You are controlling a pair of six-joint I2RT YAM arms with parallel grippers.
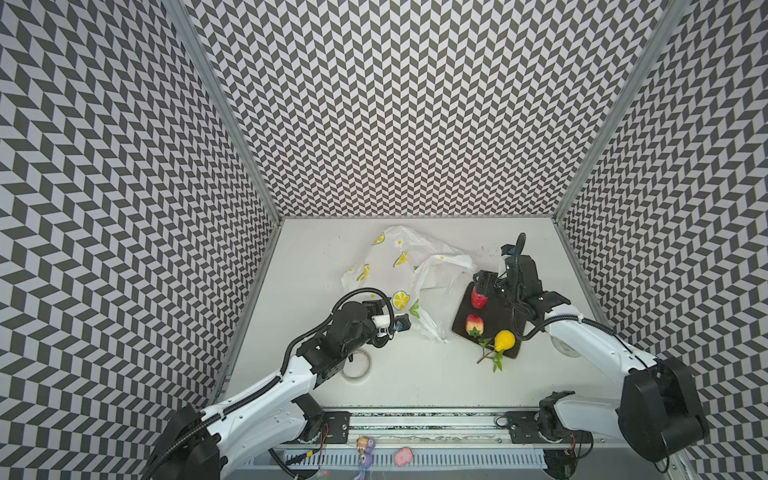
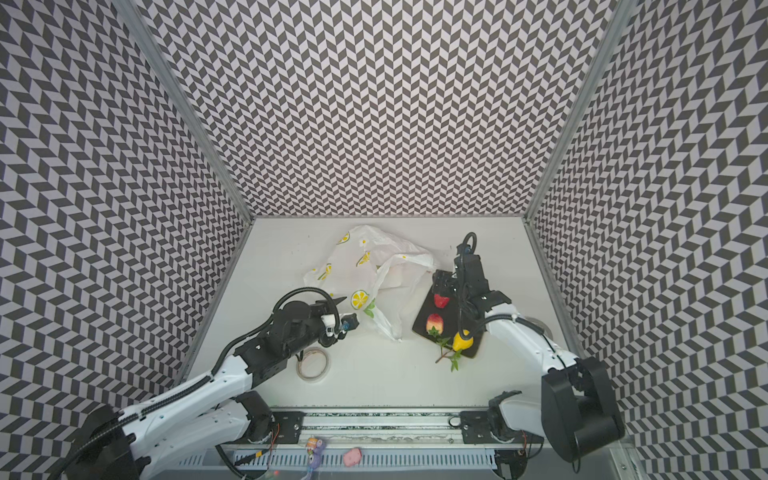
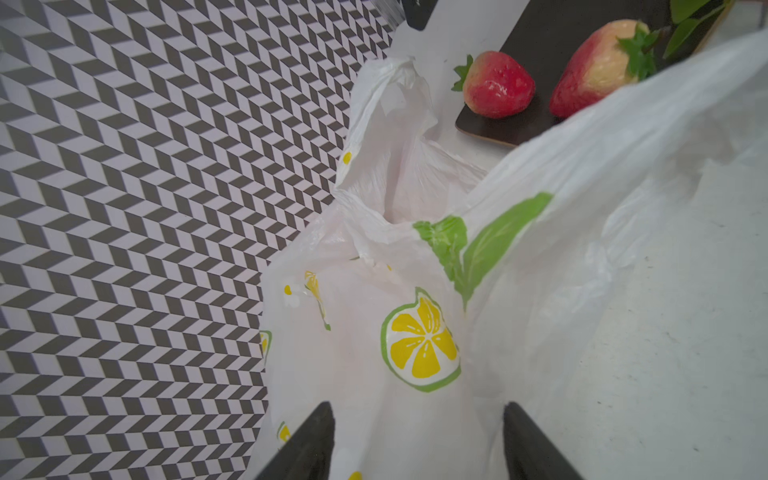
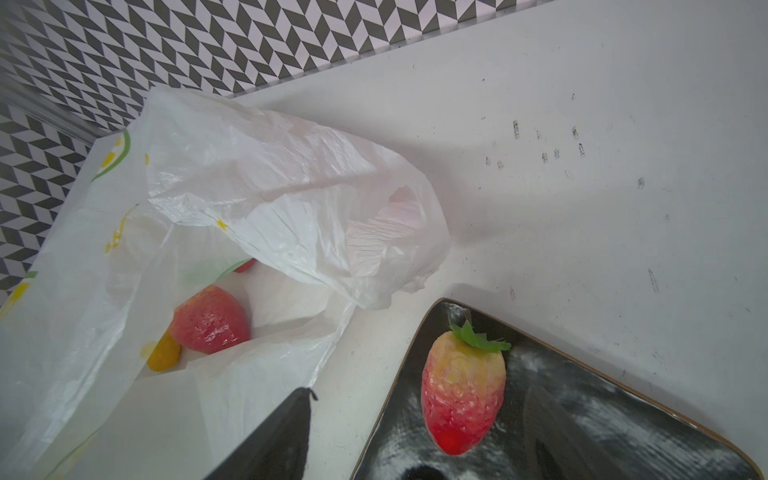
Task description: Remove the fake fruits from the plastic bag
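The plastic bag [image 1: 399, 266] [image 2: 365, 262] lies crumpled at the back of the white table. In the right wrist view its mouth gapes, with a strawberry [image 4: 210, 320], a yellow-orange fruit [image 4: 164, 357] and a bit of red [image 4: 245, 266] inside. On the dark tray [image 1: 494, 320] lie two strawberries [image 1: 478, 298] [image 1: 474, 324] and a yellow pear [image 1: 504, 340] with a leafy twig. My right gripper [image 4: 424, 399] hangs open over the far strawberry [image 4: 463, 390], fingers apart on either side. My left gripper [image 3: 417, 415] is open, with the bag lying beyond its fingers.
A roll of tape [image 1: 356, 365] lies beside my left arm. Patterned walls close in the table on three sides. Below the front edge, on the rail, sit a purple figure [image 1: 365, 451] and a pink toy [image 1: 403, 456].
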